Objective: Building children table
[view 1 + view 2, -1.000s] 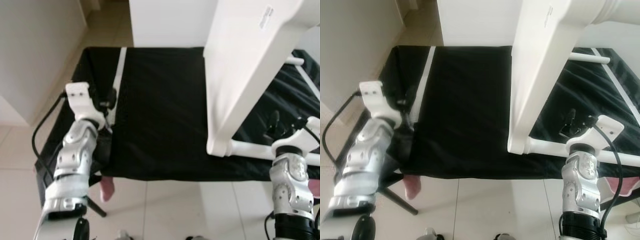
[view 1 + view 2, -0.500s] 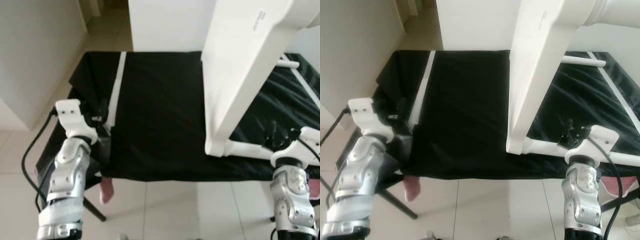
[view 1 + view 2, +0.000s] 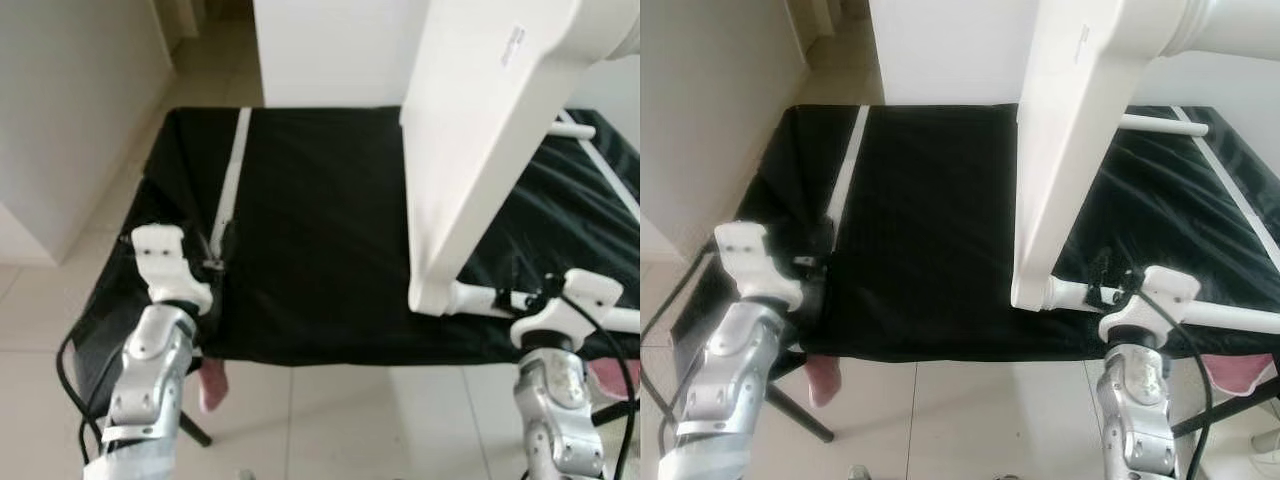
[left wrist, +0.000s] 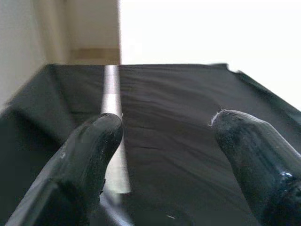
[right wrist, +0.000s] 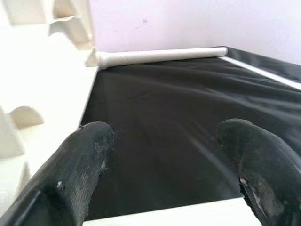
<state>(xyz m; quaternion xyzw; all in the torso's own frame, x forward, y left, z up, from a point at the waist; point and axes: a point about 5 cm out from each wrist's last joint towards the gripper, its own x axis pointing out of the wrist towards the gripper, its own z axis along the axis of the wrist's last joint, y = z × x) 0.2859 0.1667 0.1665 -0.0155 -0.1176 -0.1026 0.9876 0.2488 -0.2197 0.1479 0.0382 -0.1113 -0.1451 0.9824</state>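
Both arms have drawn back toward the near edge of the black cloth [image 3: 320, 230] since a second ago. At that edge, the right gripper [image 5: 164, 155] hangs with fingers spread, just above the white leg [image 3: 500, 300] at the foot of the upright tabletop panel [image 3: 480, 150]. The left gripper [image 4: 164, 141] is likewise spread, by the white strip [image 3: 232, 170] near the cloth's left side. A nudge from the right gripper could tip the panel (it stands on edge).
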